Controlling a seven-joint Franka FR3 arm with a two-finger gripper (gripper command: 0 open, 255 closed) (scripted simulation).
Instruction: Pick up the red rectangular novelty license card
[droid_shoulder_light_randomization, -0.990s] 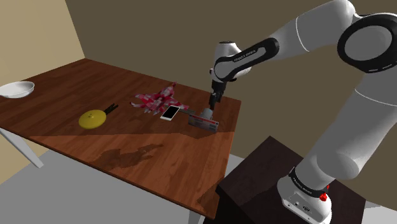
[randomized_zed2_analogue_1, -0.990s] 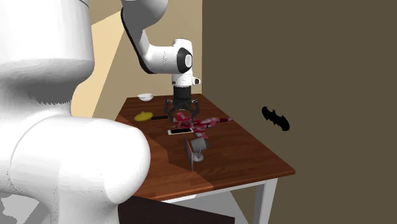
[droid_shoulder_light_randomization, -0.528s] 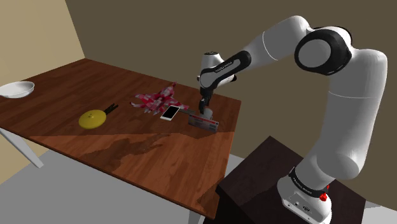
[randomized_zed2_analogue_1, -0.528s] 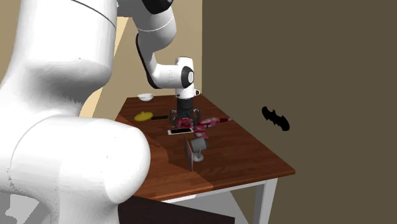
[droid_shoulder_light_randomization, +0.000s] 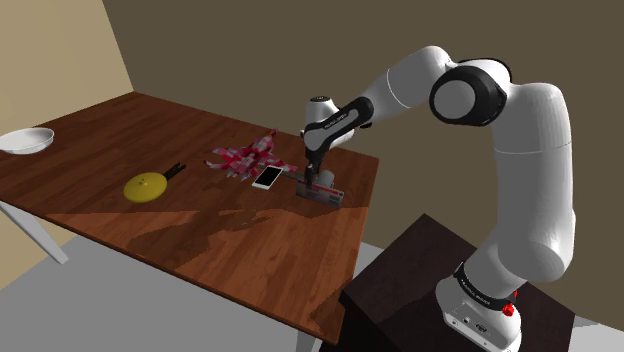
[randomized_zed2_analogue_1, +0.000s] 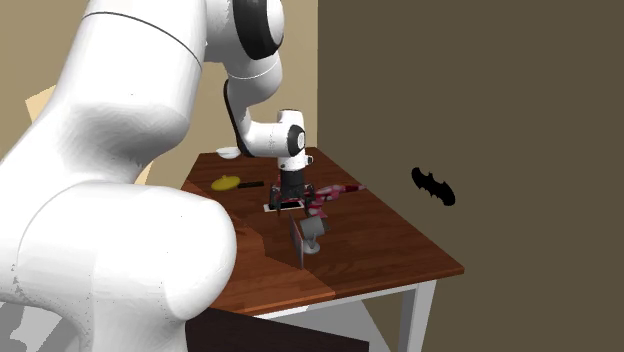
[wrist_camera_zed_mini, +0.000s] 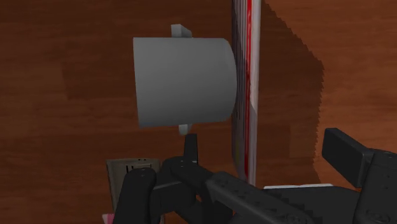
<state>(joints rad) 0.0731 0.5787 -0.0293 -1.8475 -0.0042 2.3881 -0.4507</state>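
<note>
Item: red licence card (droid_shoulder_light_randomization: 322, 192), a thin rectangle with red and grey on its face.
Position: on the brown table (droid_shoulder_light_randomization: 120, 125), near the table edge closest to the stand (droid_shoulder_light_randomization: 430, 290).
Attitude: upright on one long edge; long axis level with the tabletop, sloping down toward the shoulder view's right. The printed face looked toward the shoulder camera.
Wrist view: the card (wrist_camera_zed_mini: 245, 95) appeared edge-on as a narrow red and grey strip whose long axis ran in between the fingers.
Support: grey cylinder (wrist_camera_zed_mini: 184, 81) lying on its side, one flat end against the card's back face.
Tool: black gripper (droid_shoulder_light_randomization: 314, 180) pointed down at the card's top edge. Its fingers (wrist_camera_zed_mini: 356, 159) stood wide apart on either side of the strip, and neither was seen touching it.
Adjacent: white phone (droid_shoulder_light_randomization: 267, 177) lying flat, just beside the card on the shoulder view's left.
Beyond: red and white patterned bundle (droid_shoulder_light_randomization: 245, 158), touching the phone's far side.
Further: yellow disc with a dark handle (droid_shoulder_light_randomization: 146, 186), well apart from the card.
Container: shallow white bowl (droid_shoulder_light_randomization: 25, 140) at the table's far corner; contents could not be told.
Wall: black bat shape (randomized_zed2_analogue_1: 433, 186).
</note>
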